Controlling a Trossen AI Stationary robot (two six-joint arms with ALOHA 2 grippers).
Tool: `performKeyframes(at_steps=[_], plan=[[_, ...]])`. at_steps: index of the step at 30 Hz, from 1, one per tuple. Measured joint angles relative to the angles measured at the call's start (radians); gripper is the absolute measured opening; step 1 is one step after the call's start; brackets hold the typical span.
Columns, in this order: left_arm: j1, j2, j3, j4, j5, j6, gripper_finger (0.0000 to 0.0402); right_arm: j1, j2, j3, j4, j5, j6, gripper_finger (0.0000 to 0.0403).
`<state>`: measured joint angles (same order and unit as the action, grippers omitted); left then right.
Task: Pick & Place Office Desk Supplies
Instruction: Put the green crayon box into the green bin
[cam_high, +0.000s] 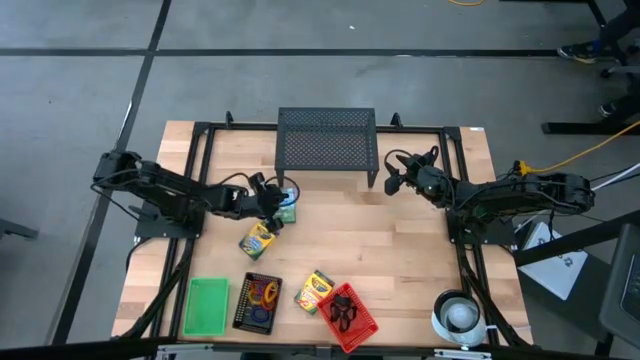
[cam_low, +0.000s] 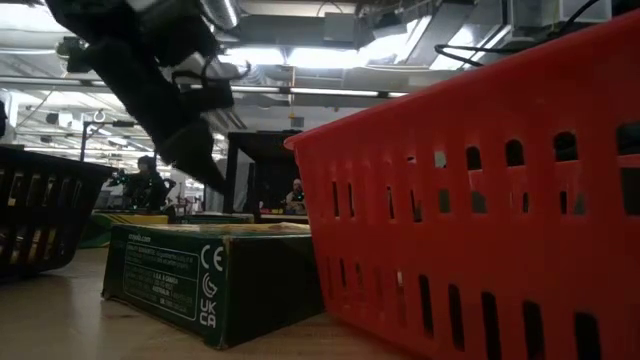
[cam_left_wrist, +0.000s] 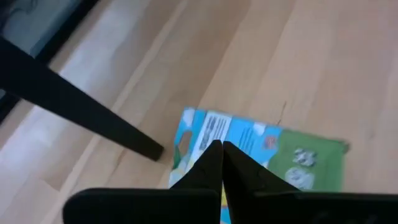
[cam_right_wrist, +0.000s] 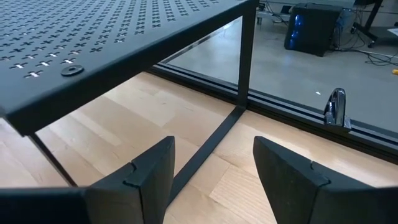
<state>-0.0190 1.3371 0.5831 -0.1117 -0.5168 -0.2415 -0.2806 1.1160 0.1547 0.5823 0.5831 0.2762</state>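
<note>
A small blue-and-green box (cam_left_wrist: 280, 152) lies flat on the wooden table by the left front leg (cam_left_wrist: 81, 106) of the black mesh stand (cam_high: 327, 140). My left gripper (cam_left_wrist: 222, 144) is shut and slants down over the box's blue end (cam_high: 288, 207), with nothing between its fingers. A yellow-and-green crayon box (cam_high: 259, 240) lies just nearer. A second one (cam_high: 314, 292) lies by the red basket (cam_high: 350, 315), which holds black clips. Coloured rings sit in a black tray (cam_high: 257, 302). My right gripper (cam_right_wrist: 214, 146) is open by the stand's right front leg. My left gripper's shut fingertips (cam_left_wrist: 211, 155) point slanting down at the blue end (cam_left_wrist: 199, 134) of the blue-and-green box, which lies flat on the table. I cannot tell whether they touch it.
A green tray (cam_high: 207, 305) lies at the near left. A white round roll (cam_high: 460, 315) stands at the near right. A black frame (cam_high: 200, 150) runs around the table's edges. Bare wood lies in the middle of the table, between the two arms.
</note>
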Motion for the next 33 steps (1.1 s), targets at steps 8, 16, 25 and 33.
performKeyframes(at_steps=[8, 16, 25, 33], plan=[[0.022, 0.114, 0.001, 0.017, 0.036, -0.029, 0.0002, 0.0, 0.0, 0.0, 0.0, 0.0, -0.003, 0.0219], [0.023, 0.157, 0.002, 0.161, 0.21, -0.048, 0.0004, 0.0, 0.0, 0.0, 0.0, 0.0, -0.003, 0.0219], [0.02, 0.279, 0.093, 0.224, 0.355, -0.035, 0.0005, 0.0, 0.0, 0.0, 0.002, -0.035, -0.002, 0.0219], [0.014, 0.46, 0.221, 0.306, 0.46, 0.017, 0.0005, 0.0, 0.0, 0.0, 0.003, -0.05, -0.003, 0.0219]])
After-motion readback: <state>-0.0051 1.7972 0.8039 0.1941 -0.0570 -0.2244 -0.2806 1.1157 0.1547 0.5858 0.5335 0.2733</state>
